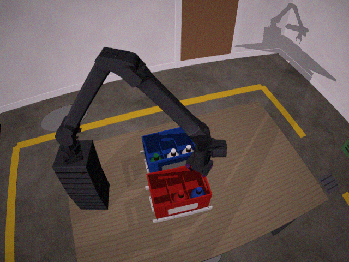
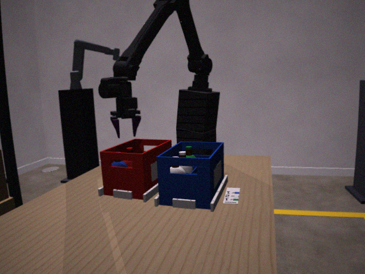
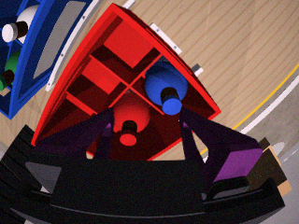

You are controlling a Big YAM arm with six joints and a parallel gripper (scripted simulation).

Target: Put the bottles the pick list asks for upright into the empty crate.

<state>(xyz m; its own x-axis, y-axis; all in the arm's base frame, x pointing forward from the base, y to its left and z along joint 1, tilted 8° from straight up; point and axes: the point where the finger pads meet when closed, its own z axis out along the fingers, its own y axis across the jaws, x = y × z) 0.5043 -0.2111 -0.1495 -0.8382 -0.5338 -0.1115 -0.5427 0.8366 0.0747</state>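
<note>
My gripper (image 1: 196, 171) (image 2: 126, 136) (image 3: 147, 113) is open and empty above the red crate (image 1: 161, 212) (image 2: 120, 182) (image 3: 122, 14), fingers pointing down. In that crate a blue bottle (image 1: 198, 192) (image 2: 118, 163) (image 3: 164, 85) and a red bottle (image 1: 180, 197) (image 3: 133, 116) stand upright in neighbouring cells; its other cells look empty. The blue crate (image 1: 153, 166) (image 2: 182, 191) holds a green bottle (image 1: 155, 159) (image 3: 13, 67) and two white bottles (image 1: 173, 154) (image 1: 188, 151). The pick list (image 2: 231, 196) lies beside it, showing one green, two white, one blue.
The crates stand side by side between low white rails (image 1: 183, 214) (image 2: 218, 193) on the wooden table (image 1: 253, 169) (image 2: 147, 236). The crate walls rise around the bottles. The dark arm pedestal (image 1: 81, 180) (image 2: 197, 117) stands at the table's far end in the exterior view.
</note>
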